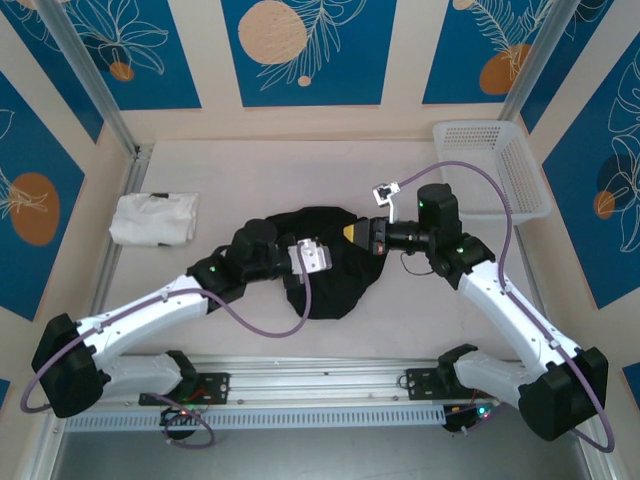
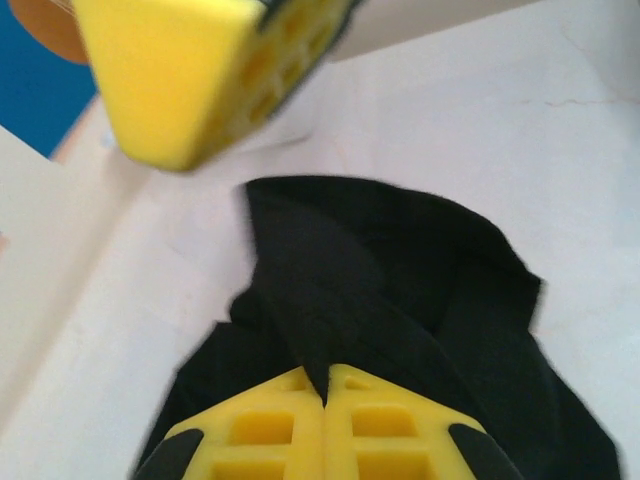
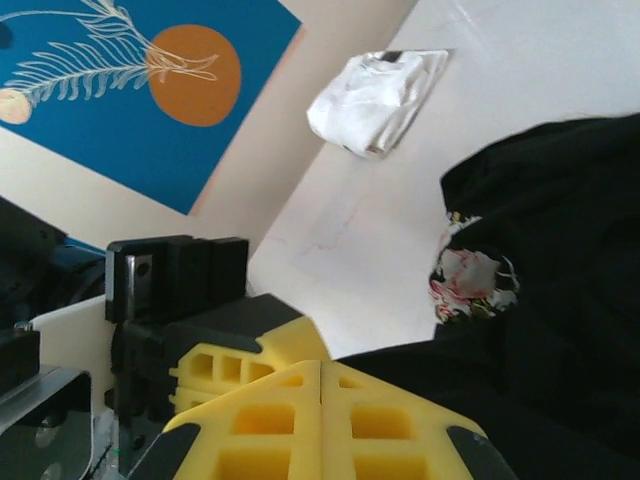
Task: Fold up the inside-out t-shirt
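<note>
Left pincer (image 2: pixel 325 385) clamps the inside-out t-shirt (image 1: pixel 325 290); right pincer is shut.

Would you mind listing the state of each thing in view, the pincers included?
t-shirt: bunched up, not yet folded.
white garment: folded, lying apart from the t-shirt.
basket: upright, empty.
left pincer: shut on a ridge of the t-shirt.
right pincer: shut; whether it holds cloth is unclear.
</note>
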`<act>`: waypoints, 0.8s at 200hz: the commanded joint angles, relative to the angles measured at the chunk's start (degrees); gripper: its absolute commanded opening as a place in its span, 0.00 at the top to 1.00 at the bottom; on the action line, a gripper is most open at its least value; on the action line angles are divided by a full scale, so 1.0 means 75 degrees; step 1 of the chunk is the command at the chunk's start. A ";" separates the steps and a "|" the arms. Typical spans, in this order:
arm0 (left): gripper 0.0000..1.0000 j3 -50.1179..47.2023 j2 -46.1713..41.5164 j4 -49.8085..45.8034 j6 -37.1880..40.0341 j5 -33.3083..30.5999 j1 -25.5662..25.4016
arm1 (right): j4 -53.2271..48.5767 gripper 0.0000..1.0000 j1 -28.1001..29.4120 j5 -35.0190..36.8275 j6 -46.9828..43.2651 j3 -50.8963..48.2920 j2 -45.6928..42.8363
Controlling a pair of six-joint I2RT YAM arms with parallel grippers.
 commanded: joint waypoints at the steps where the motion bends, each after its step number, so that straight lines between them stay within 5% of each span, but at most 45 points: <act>1: 1.00 -0.0311 -0.0638 -0.1327 -0.0805 0.0584 -0.0194 | -0.1568 0.90 0.0105 0.0628 -0.0889 0.0399 0.0020; 45: 1.00 -0.1212 -0.0836 -0.2278 -0.1585 0.0605 -0.0733 | -0.1918 0.82 0.0103 0.1058 -0.1249 0.0429 0.0051; 77: 0.66 -0.0988 -0.0561 -0.2704 -0.2063 0.0056 -0.0817 | -0.1538 0.76 0.0127 0.1092 -0.1120 0.0378 0.0549; 104: 0.51 -0.0789 -0.0705 -0.2140 -0.3110 -0.1289 -0.0656 | -0.1309 0.62 0.0293 0.1870 -0.1182 0.0599 0.1369; 123: 0.41 -0.0687 -0.0715 -0.1726 -0.4395 -0.1754 0.0048 | -0.1035 0.54 0.0465 0.2559 -0.1271 0.0903 0.2078; 160: 0.36 -0.0440 0.0068 -0.1691 -0.7423 -0.1234 0.2510 | -0.0664 0.43 0.0578 0.3548 -0.1594 0.1791 0.3797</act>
